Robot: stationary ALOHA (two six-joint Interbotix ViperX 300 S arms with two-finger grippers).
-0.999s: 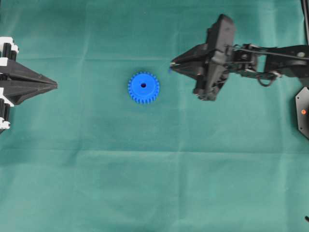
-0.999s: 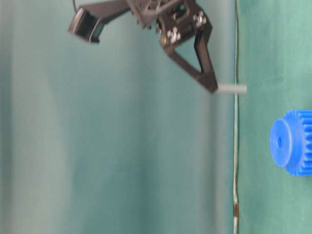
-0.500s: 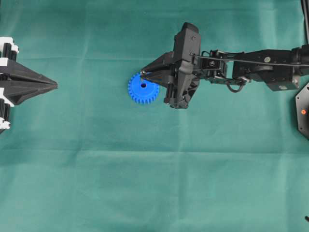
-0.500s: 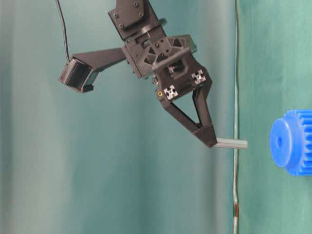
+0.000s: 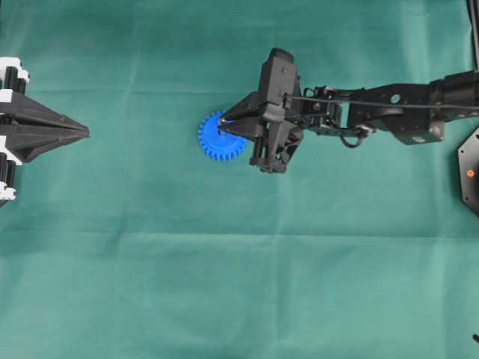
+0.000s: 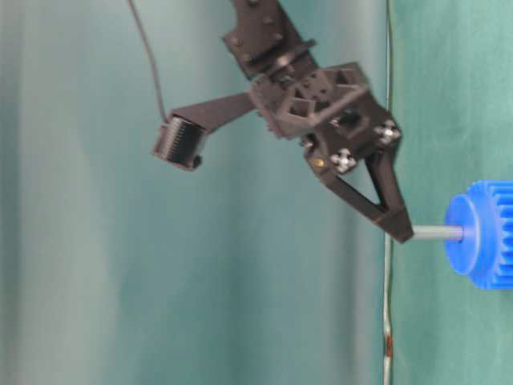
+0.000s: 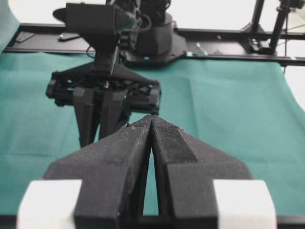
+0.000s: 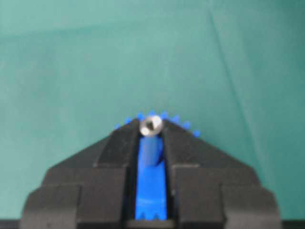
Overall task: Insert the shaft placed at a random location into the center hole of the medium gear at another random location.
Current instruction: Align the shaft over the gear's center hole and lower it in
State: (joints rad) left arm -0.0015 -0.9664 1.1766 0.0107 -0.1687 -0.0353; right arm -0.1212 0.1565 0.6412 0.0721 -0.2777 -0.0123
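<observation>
One medium gear (image 5: 218, 137) is counted, lying flat on the green-covered worktop (image 5: 239, 284), a little left of centre in the overhead view. One shaft (image 6: 437, 233) is seen, clamped at the tips of the right gripper (image 5: 224, 123), whose jaws are closed on it; its free end is met with the hub face at the center hole in the table-level view, though how deep it sits cannot be told. Broad open cloth is left on every side of the gear, the widest stretch below it. The left gripper (image 5: 84, 132) is parked at the left edge, well apart from the gear, its jaws pressed together. A dark fixture (image 5: 469, 172) is noted at the right edge.
</observation>
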